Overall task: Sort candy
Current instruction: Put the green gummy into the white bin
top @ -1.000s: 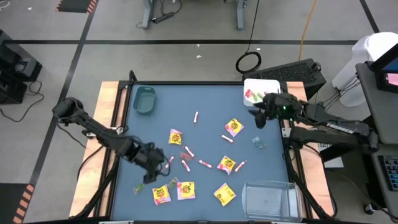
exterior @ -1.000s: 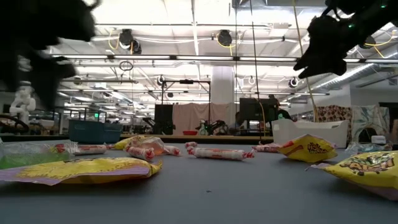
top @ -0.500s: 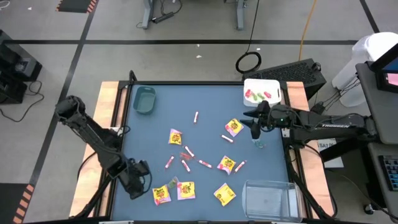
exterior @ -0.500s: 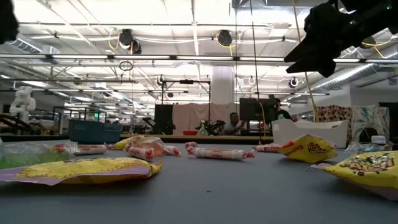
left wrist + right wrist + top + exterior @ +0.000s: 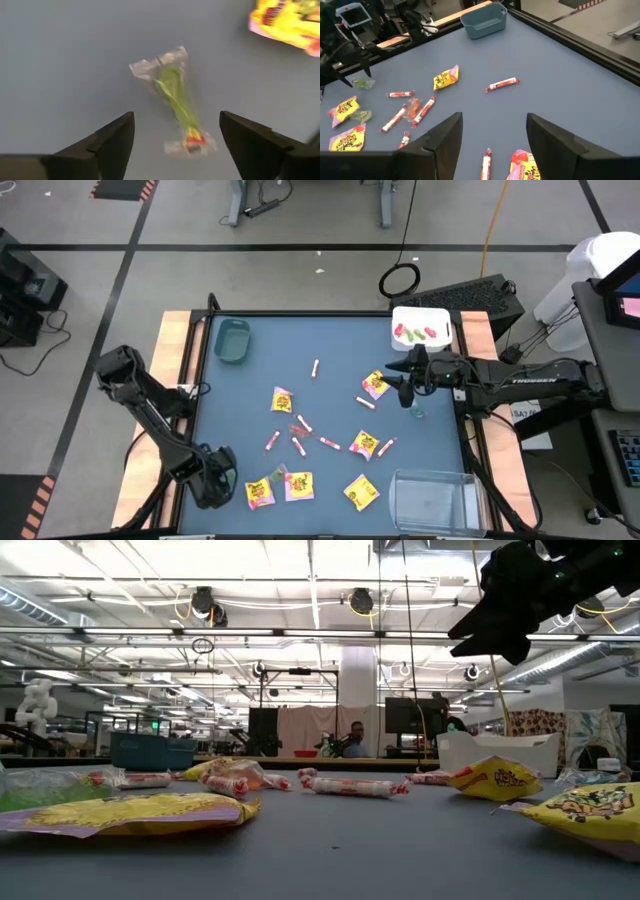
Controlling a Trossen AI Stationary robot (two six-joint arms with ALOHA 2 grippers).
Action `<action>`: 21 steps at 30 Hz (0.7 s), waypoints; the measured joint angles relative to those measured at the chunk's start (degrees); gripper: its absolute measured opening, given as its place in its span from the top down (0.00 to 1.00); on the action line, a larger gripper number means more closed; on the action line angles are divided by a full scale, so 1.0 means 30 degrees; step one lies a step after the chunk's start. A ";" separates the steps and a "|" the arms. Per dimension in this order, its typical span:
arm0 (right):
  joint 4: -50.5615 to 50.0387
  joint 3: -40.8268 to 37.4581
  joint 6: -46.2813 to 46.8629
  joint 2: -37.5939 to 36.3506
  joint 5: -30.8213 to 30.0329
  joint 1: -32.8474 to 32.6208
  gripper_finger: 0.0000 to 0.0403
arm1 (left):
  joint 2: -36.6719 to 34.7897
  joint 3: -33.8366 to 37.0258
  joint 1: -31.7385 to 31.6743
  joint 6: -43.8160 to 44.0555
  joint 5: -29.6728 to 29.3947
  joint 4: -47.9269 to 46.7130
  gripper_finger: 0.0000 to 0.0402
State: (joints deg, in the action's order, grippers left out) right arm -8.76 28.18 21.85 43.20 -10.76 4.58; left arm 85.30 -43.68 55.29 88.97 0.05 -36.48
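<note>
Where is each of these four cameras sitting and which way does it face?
High: overhead, straight down; both arms, blue table.
Low: table height, level toward the room; one gripper above.
Left wrist: on the left arm, down past the open left gripper at a green candy.
Right wrist: across the table past the open right gripper.
Shared: teal bin in high and right wrist.

Candy: yellow packets point(image 5: 376, 385), pink-white sticks point(image 5: 315, 367) and clear green-wrapped pieces point(image 5: 175, 100), scattered flat across the blue table. Several red and green pieces point(image 5: 418, 332) lie in the white bin.
</note>
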 joint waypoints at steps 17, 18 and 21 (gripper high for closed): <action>0.0432 0.0000 -0.0505 0.0000 0.0036 -0.1560 0.48 | 0.1253 -0.0029 -0.0316 -0.2421 -0.0953 0.0382 0.75; 0.0432 0.0000 -0.0504 0.0000 0.0035 -0.1763 0.48 | 0.1259 -0.0029 -0.0390 -0.2662 -0.1013 0.0389 0.77; 0.0527 0.0000 -0.0510 0.0006 -0.0116 -0.2435 0.48 | 0.1259 -0.0023 -0.0568 -0.3294 -0.1133 0.0403 0.82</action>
State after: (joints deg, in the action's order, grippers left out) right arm -7.18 28.18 20.32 43.22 -11.11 -2.73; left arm 89.08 -43.75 53.58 79.09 -3.35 -35.27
